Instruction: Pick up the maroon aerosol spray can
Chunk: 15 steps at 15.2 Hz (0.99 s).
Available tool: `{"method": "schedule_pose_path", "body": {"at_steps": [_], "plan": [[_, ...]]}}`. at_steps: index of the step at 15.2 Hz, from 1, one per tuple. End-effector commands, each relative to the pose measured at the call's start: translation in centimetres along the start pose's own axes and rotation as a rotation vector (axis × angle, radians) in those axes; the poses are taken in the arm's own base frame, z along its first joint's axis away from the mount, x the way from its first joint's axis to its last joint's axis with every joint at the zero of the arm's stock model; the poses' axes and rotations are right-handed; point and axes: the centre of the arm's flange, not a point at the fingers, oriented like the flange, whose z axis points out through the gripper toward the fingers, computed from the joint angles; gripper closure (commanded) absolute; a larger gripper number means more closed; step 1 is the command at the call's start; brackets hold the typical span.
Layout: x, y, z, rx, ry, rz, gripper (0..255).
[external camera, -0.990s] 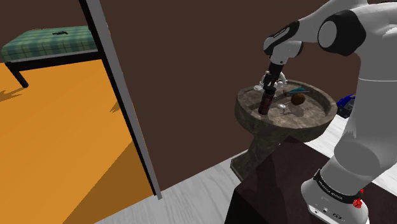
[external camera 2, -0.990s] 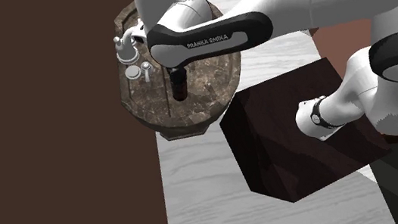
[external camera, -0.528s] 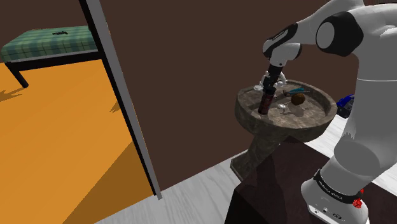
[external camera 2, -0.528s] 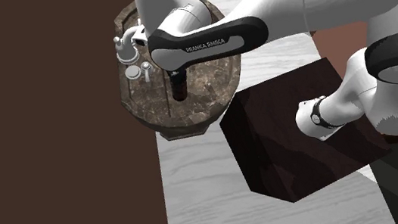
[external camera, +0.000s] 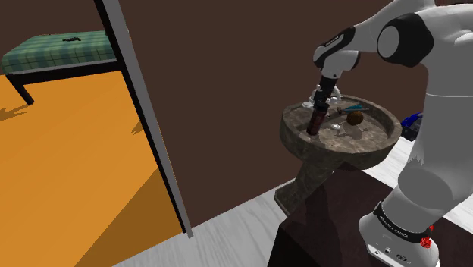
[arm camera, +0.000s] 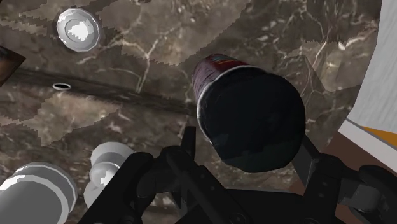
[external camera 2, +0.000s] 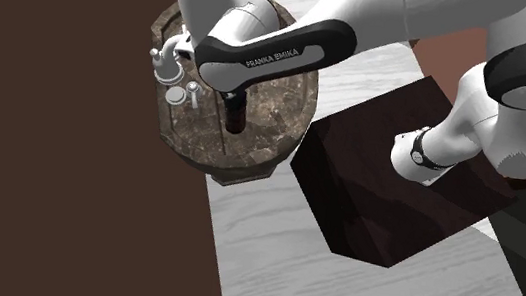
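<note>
Hand (arm camera: 248, 143) pointing straight down, its two black fingers (arm camera: 189, 137) clasping the maroon spray can (arm camera: 219, 70) just below its black cap. The can stands upright in the dark marbled pedestal sink (external camera: 379, 140), near the white tap (external camera 2: 166, 61). Any print on the can cannot be read. "FRANKA EMIKA" is lettered on the arm (external camera 2: 270, 57) above.

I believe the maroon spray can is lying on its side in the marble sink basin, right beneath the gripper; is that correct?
Not quite. The shoulder view shows the maroon spray can standing upright in the marble sink basin, not lying on its side. The rest holds: it is right beneath the gripper.
</note>
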Motion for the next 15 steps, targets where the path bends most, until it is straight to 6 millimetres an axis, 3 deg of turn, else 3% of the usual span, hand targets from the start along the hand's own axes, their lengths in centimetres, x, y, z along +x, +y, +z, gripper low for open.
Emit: {"method": "schedule_pose_path", "body": {"at_steps": [1,13,15], "plan": [[0.0,-0.2,-0.9,0.000,0.000,0.000,255],[0.0,-1.1,-7.2,0.000,0.000,0.000,255],[0.0,-1.1,-7.3,0.000,0.000,0.000,255]]}}
